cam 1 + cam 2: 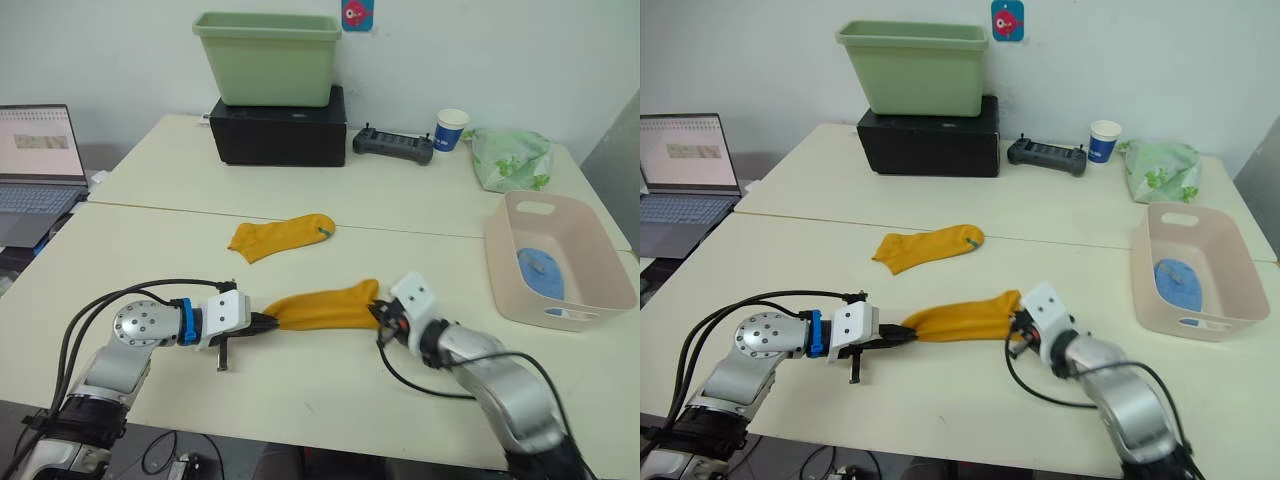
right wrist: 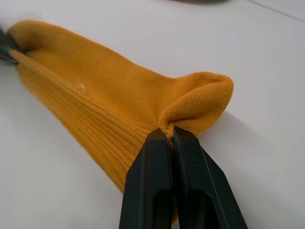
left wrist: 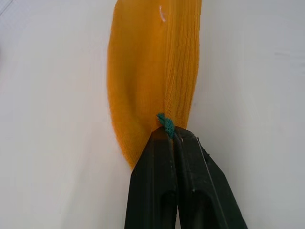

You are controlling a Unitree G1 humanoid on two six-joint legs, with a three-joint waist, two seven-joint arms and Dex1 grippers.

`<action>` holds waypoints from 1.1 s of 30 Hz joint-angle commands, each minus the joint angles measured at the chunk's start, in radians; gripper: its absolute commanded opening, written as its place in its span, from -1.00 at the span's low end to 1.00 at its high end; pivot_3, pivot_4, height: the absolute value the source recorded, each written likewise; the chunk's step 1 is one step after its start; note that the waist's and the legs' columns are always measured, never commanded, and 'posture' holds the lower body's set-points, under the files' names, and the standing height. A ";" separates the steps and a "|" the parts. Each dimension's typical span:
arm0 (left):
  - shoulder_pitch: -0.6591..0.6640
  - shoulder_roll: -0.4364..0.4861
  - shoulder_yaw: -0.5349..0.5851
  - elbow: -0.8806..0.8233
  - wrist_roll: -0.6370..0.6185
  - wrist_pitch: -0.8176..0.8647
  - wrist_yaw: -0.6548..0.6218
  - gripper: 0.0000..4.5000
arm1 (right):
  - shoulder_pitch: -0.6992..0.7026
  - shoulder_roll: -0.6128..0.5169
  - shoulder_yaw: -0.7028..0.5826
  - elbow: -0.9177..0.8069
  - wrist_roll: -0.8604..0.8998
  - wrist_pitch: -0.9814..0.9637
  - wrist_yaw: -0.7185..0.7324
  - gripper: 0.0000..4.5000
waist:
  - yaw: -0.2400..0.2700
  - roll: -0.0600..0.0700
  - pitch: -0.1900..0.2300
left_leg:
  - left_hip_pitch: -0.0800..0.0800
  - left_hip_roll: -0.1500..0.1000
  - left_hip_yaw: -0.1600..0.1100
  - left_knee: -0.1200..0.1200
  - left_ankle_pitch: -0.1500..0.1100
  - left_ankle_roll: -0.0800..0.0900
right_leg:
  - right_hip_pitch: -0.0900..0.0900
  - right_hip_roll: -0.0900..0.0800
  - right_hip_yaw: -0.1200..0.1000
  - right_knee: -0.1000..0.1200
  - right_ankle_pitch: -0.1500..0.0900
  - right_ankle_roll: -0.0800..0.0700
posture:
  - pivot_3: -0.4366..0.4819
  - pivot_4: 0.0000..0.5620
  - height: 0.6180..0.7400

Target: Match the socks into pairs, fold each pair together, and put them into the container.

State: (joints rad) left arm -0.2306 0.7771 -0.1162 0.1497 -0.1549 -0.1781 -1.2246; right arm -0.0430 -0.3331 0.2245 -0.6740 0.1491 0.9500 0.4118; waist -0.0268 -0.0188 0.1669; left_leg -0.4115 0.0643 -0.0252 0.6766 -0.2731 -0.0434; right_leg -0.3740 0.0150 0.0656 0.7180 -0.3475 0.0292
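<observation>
One mustard sock (image 1: 322,307) stretched between my two grippers.
My left gripper (image 1: 268,324) pinches one end, my right gripper (image 1: 378,312) the other, on the table (image 1: 420,200); a second mustard sock (image 1: 280,237) lies beyond, a blue sock (image 1: 538,272) in the pink basin (image 1: 600,260).

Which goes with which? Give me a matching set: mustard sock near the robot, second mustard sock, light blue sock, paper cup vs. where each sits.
Things:
1. near mustard sock
2. far mustard sock
3. light blue sock
4. paper cup

Places:
A. inside the pink basin
B. lying free mid-table
C. at the table's back edge, beside the black controller
D. stretched between the left gripper and right gripper, each shut on one end

Pairs: 1-D, 2-B, 3-A, 4-C
</observation>
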 commanded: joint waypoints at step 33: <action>-0.087 0.035 -0.033 -0.021 0.123 -0.307 -0.015 0.99 | 0.075 -0.352 -0.113 -0.040 0.058 -0.433 0.265 1.00 | -0.003 0.001 0.001 | 0.001 -0.001 0.001 0.000 0.000 0.000 | 0.001 0.000 0.001 -0.001 0.000 0.000 | -0.05 -0.47 0.28</action>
State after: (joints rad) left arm -0.3010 0.8178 -0.1388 0.1095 -0.0666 -0.4175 -1.2661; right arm 0.0307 -0.6671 0.1373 -0.6956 0.2155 0.5741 0.6454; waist -0.0294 -0.0176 0.1682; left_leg -0.4108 0.0635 -0.0237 0.6770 -0.2731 -0.0434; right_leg -0.3734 0.0153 0.0670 0.7163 -0.3474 0.0291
